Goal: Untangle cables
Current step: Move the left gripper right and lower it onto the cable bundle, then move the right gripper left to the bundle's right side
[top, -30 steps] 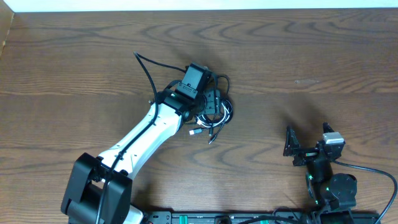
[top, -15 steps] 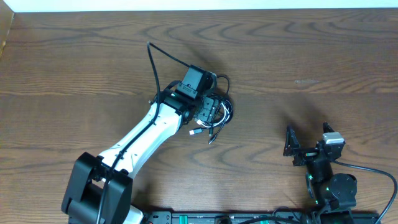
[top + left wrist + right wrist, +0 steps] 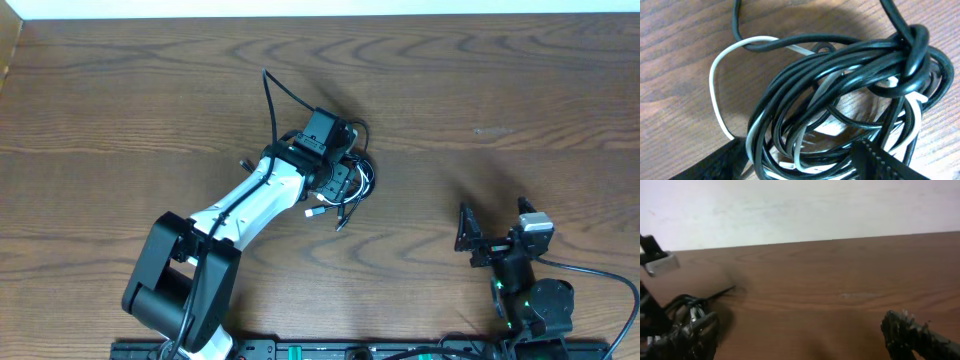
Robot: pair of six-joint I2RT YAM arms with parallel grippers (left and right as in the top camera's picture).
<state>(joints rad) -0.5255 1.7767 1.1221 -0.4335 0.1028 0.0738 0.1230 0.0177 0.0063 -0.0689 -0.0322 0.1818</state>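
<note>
Overhead: table is dark wood. The cables sit in one tight tangle just right of centre, black loops with white mixed in. A small white plug pokes out at 7 o'clock of the clump and a dark cord tip at 6 o'clock. The left arm comes in from 7 o'clock. The left gripper is on top of the tangle, its fingers hidden under the wrist here. A black wire arches off that arm toward 12 o'clock. The right gripper is parked at 4 o'clock of the table, well apart from the cables, claw wide with nothing in it.

Left wrist: close on the tangle. The black cords are coiled and knotted at 1 o'clock. The white cord loops out at 9 o'clock and threads back under the black ones. Two fingers show at the bottom edge, one at 7 o'clock, one at 5 o'clock. Claw wide, straddling the lower part of the coil.

Right wrist: mostly bare table and a pale wall. One dark finger sits at 5 o'clock. A blurred dark clump with pale streaks is at 8 o'clock; can't tell what it is. Claw wide, holding nothing.
</note>
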